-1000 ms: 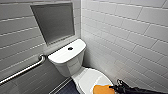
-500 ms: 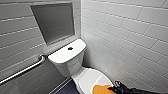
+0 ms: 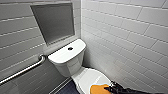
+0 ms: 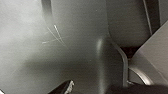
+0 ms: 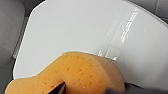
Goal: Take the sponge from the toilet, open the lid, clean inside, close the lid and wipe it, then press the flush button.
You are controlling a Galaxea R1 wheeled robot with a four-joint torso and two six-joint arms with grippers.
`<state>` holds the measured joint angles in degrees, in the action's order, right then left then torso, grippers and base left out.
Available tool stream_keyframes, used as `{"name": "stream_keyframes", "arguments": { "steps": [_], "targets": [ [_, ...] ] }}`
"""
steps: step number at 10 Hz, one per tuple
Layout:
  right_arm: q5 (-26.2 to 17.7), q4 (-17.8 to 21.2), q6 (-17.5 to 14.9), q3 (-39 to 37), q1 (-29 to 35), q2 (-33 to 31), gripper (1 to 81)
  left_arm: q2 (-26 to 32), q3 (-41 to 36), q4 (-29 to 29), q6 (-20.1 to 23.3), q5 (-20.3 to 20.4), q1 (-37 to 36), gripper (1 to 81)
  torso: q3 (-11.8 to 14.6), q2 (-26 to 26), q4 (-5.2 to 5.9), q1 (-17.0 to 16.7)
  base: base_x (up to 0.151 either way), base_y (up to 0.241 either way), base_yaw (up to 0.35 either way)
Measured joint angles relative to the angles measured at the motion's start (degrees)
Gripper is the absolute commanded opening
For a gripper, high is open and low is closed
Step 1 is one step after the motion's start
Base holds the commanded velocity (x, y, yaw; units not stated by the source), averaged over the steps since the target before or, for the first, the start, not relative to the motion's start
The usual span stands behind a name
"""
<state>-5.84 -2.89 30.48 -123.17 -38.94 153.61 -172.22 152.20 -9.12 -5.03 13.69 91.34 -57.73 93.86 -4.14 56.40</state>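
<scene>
**A:** Two tiled walls meet at a corner. What hangs on the left wall (image 3: 17,32)?

**B:** A metal grab bar (image 3: 22,71) slants low across it. Next comes a flat grey panel, just above the tank.

**A:** And the toilet (image 3: 72,66)?

**B:** It stands in the corner, close against the right wall (image 3: 130,32), with dark floor (image 3: 65,89) beside its base. The flush button (image 3: 70,48) sits in the middle of the tank top. The lid (image 3: 91,76) is down over the bowl.

**A:** Where is the sponge (image 3: 98,89)?

**B:** It is held in the right gripper, against the front of the lid. The right wrist view shows it close up against the glossy white.

**A:** The claws?

**B:** The right gripper (image 3: 108,88) reaches in from the right and pinches the sponge. The left gripper (image 4: 65,87) hangs before blurred grey surfaces, and I cannot tell its state.
</scene>
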Motion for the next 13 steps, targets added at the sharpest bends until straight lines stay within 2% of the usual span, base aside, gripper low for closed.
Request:
{"name": "stream_keyframes", "arguments": {
  "steps": [2, 4, 5, 7, 9, 11, 13],
  "targets": [
    [2.78, -2.18, -0.40, -5.27, -0.65, 3.69, 81.1, 0.02, 0.00, 0.02, 0.00, -0.09, 0.00, 81.1, 0.02, 0.02, -0.02, 0.00, 0.000, 0.000, 0.000],
    [8.37, -4.66, -0.88, -7.45, -2.07, 5.42, 81.1, -0.02, -0.02, 0.02, 0.00, -0.09, 0.00, 81.1, 0.06, 0.06, -0.02, -0.02, 0.000, 0.000, 0.000],
    [7.88, -4.60, -0.09, -7.25, -2.54, 5.67, 1.0, -0.02, 0.00, 0.09, -0.02, 0.02, 0.06, 81.1, 0.06, 0.09, -0.02, -0.02, 0.000, 0.000, 0.000],
    [6.94, -4.63, -0.16, -3.12, -2.71, 3.58, 1.0, -0.30, 0.04, 0.13, 0.00, -0.07, 0.11, 81.1, 0.04, 0.09, -0.02, -0.02, 0.000, 0.000, 0.000],
    [3.34, -4.72, 0.02, 4.43, -3.25, -0.74, 1.0, -0.66, 0.04, 0.11, 0.00, -0.09, 0.11, 81.1, 0.04, 0.09, -0.02, 0.00, 0.000, 0.000, 0.000],
    [-0.33, -4.90, 0.15, 13.62, -3.25, -8.58, 1.0, -0.63, -0.02, 0.06, 0.00, -0.02, -0.02, 81.1, 0.02, 0.09, -0.02, 0.00, 0.000, 0.000, 0.000],
    [-0.85, -4.96, 0.52, 21.53, -3.28, -18.94, 1.0, -0.63, -0.10, 0.02, 0.00, 0.26, -0.06, 81.1, 0.02, 0.09, -0.02, 0.02, 0.000, 0.000, 0.000]
  ]
}}
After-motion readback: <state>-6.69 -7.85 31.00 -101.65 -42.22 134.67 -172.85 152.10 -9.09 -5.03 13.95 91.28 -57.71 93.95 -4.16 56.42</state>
